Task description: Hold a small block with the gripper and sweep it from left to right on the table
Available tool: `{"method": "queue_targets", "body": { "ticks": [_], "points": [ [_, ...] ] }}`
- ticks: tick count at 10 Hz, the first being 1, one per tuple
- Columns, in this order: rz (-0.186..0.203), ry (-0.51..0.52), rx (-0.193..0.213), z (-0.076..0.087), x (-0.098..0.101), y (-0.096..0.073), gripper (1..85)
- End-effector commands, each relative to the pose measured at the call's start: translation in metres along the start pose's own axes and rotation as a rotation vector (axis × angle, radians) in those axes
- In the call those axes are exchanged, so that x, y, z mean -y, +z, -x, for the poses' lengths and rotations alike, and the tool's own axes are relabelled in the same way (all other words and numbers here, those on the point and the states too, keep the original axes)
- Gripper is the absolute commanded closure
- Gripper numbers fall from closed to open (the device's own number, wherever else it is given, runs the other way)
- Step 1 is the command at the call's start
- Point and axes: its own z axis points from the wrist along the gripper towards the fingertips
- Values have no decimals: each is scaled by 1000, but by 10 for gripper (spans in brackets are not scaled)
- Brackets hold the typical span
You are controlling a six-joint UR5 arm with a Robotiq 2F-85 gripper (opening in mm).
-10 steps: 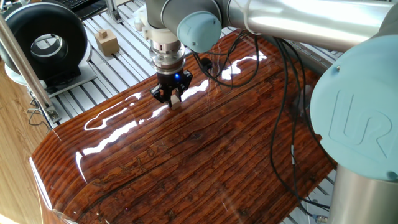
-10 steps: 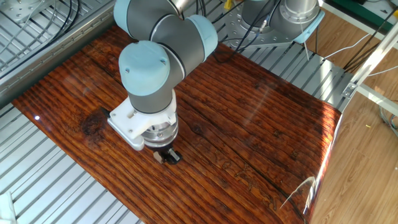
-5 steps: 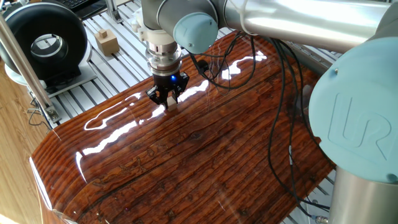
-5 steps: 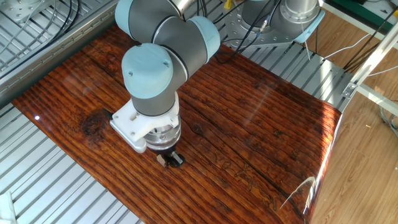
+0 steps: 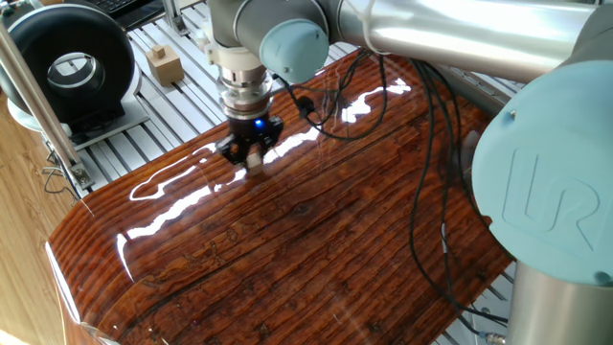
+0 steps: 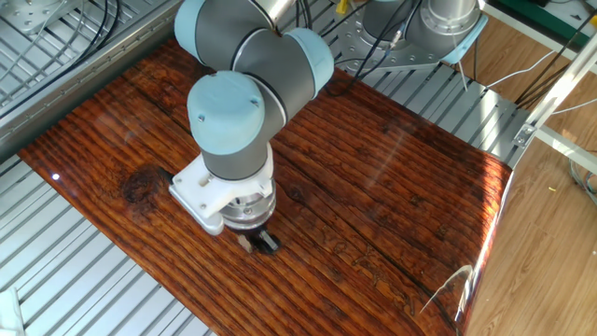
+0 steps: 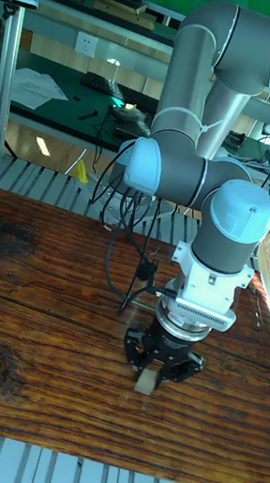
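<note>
Tall fixed view: the gripper point(image 7: 149, 369) points straight down over the bench point(image 7: 36, 341), its black fingers pinching the small block point(image 7: 146, 381), whose lower face sits at or just above the glossy surface (contact cannot be confirmed). The block lies right of the middle of the bench in this view, near its front edge.

Judgement on the step in hand: the sweep appears to be under way. To do it well, the wrist should hold its height constant so the block neither lifts clear nor digs into the board, and the travel should run in one straight line along the grain without rotating the tool. The pinch should remain firm, since drag on the block could twist it out between the fingers.

Pose: the silver wrist is vertical, blue light lit in one fixed view, with the grey and light-blue forearm joints stacked above it. In the other fixed view the wrist housing hides most of the gripper point(image 6: 258, 243); only the fingertips show beneath it.
</note>
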Motion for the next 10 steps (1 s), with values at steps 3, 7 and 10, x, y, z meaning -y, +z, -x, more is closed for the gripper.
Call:
{"method": "queue_targets", "body": {
  "ticks": [3,7,10],
  "points": [
    [-11,58,-3,0,-30,3,847],
    [-6,68,-7,-1,-37,2,847],
    [11,74,-7,-2,-44,2,847]
  ]
}}
